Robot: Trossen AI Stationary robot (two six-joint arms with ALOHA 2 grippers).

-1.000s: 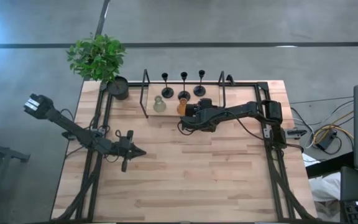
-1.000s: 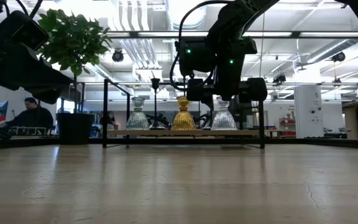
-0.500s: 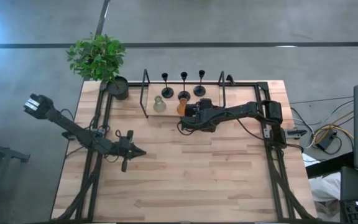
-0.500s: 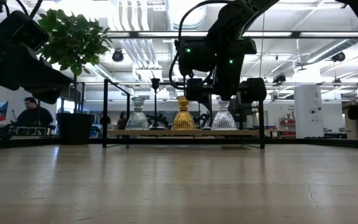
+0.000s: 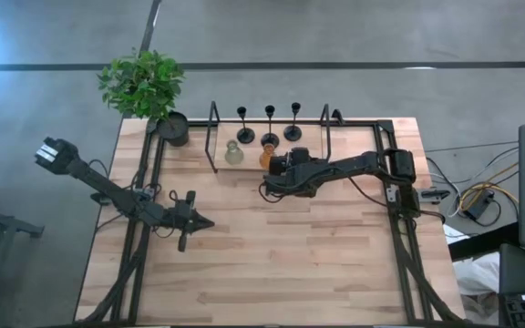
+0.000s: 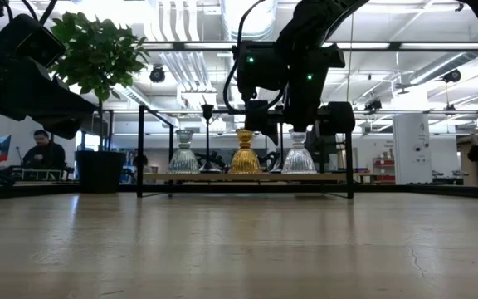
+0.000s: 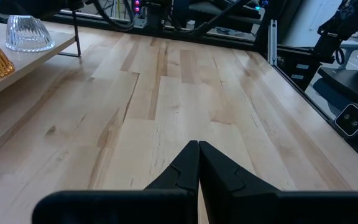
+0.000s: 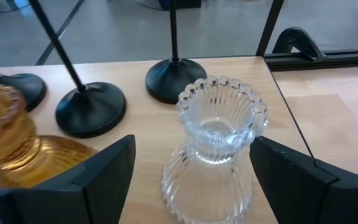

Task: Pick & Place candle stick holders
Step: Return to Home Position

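Clear glass holder (image 8: 213,149): is standing upright on the wooden shelf (image 6: 164,177), at the 3 o'clock end of the glass row in the high view.
Amber holder (image 6: 244,154): is standing in the middle of that row, just beside the clear one.
Grey-green holder (image 5: 233,154): is closing the row at 9 o'clock.
Black holders (image 5: 269,138): three are lining up behind the glass ones, toward 12 o'clock.
Right gripper (image 8: 191,143): is hovering at the clear holder, fingers spread wide, one on each side, not touching it.
Left gripper (image 7: 198,155): is waiting at 9 o'clock of the table (image 5: 317,264), fingers pressed together, holding nothing.
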